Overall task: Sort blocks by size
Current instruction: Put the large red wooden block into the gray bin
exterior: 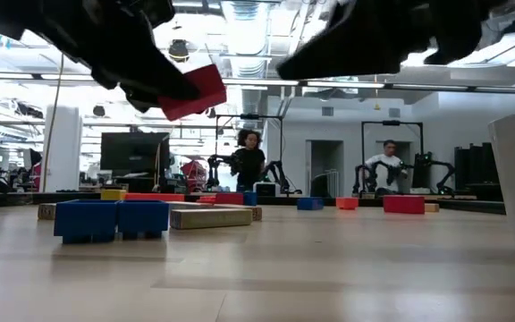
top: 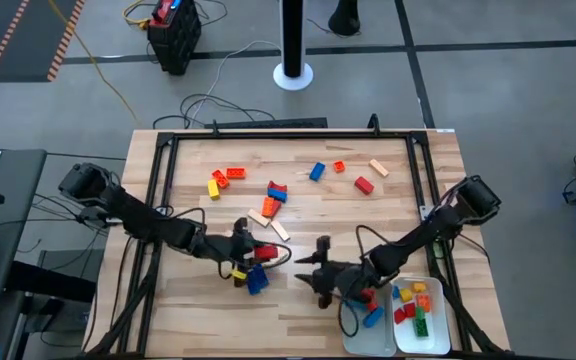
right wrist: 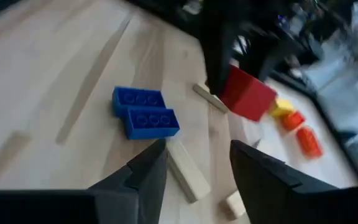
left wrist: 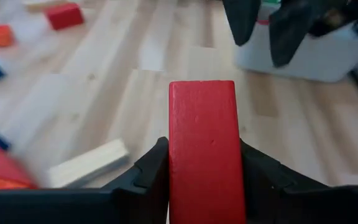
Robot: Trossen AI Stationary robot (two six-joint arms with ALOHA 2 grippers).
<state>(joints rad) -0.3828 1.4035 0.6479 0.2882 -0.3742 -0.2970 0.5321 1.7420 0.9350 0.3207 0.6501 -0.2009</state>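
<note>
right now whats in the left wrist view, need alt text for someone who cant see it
The left gripper holds a long red block upright between its dark fingers, above a pale wooden table. Behind it lie a tan block and a smaller red block, with a white tray beyond.

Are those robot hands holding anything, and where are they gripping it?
The left hand holds a red block, pinched by its two long sides near one end, lifted off the table. The right hand is open and holds nothing.
</note>
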